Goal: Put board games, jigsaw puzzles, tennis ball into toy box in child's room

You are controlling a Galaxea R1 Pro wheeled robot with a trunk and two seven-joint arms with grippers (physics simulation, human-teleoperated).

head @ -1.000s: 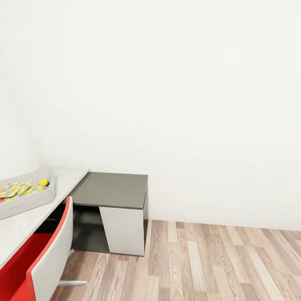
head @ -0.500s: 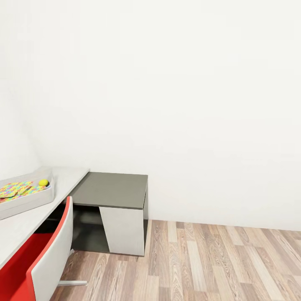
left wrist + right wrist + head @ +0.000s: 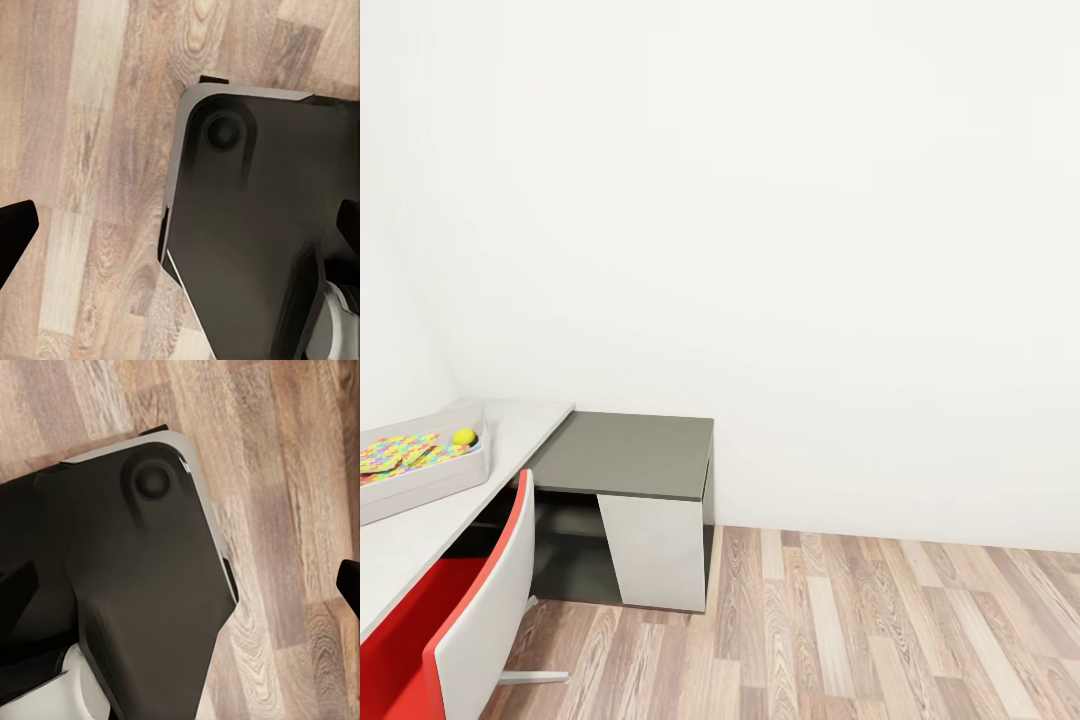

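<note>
In the head view the pale grey toy box (image 3: 430,485) rests on the table (image 3: 420,545) at the far left. Inside it lie the bright jigsaw puzzles (image 3: 400,452), with the small yellow-green tennis ball (image 3: 464,437) at the tub's far corner. The board games are out of view. My left gripper (image 3: 180,232) hangs open over the floor and my own dark base (image 3: 262,225), nothing between its black fingertips. My right gripper (image 3: 180,581) is open too, above the base (image 3: 127,570), holding nothing.
A red-and-white chair (image 3: 470,620) is tucked against the table's front edge. A lower dark grey side unit (image 3: 625,455) with a white panel joins the table's end at the white wall. Wood-plank floor (image 3: 880,630) stretches to the right.
</note>
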